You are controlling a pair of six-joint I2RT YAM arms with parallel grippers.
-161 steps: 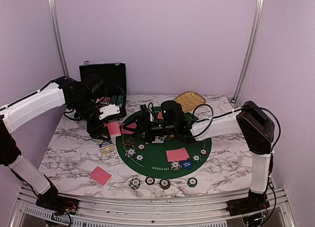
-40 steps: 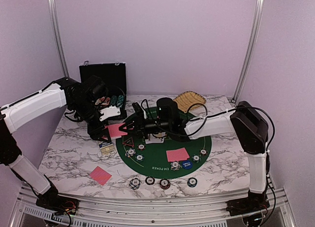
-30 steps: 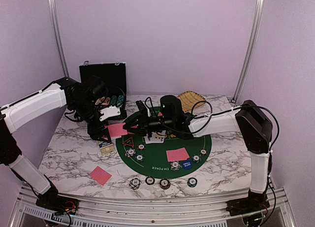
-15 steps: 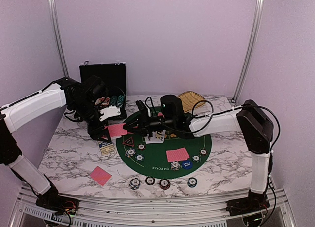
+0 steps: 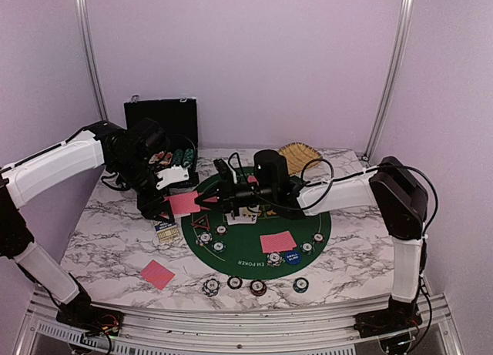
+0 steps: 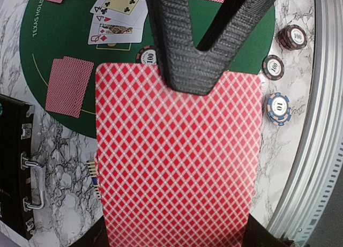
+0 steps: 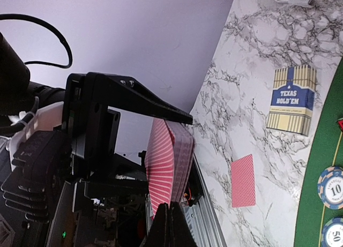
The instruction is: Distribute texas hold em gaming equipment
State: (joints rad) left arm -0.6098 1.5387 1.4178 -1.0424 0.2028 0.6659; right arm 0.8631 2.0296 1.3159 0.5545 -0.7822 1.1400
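**While the card deck [image 5: 185, 203] hangs at the left rim of the green mat [image 5: 310, 220], only the right hand is closed**

Where the overhead view looks down, the left hand [image 5: 171, 207] holds the deck off the desk [image 5: 108, 232], just left of the mat. The right hand [image 5: 202, 203] reaches across the mat to the deck's mat-side edge. Two face-down cards [image 5: 278, 242] lie on the mat's near half, with a blue button [image 5: 291, 256] just beside them. Four chips [image 5: 235, 282] sit in a row on the desk, just off the mat's near edge.

From the left wrist, the left hand's fingers [image 6: 187, 59] are clamped on the sides of the deck, whose patterned back fills most of the view. Beyond it, face-up cards [image 6: 118, 16] lie fanned on the mat.

From the right wrist, the right hand's fingers [image 7: 170, 228] are pressed together with no gap, their tips at the deck's lower edge. Whether a card is nipped between them, I cannot tell. A card box [image 7: 292, 99] lies on the desk near the mat's rim, and a single card [image 7: 244, 180] lies face down farther out.
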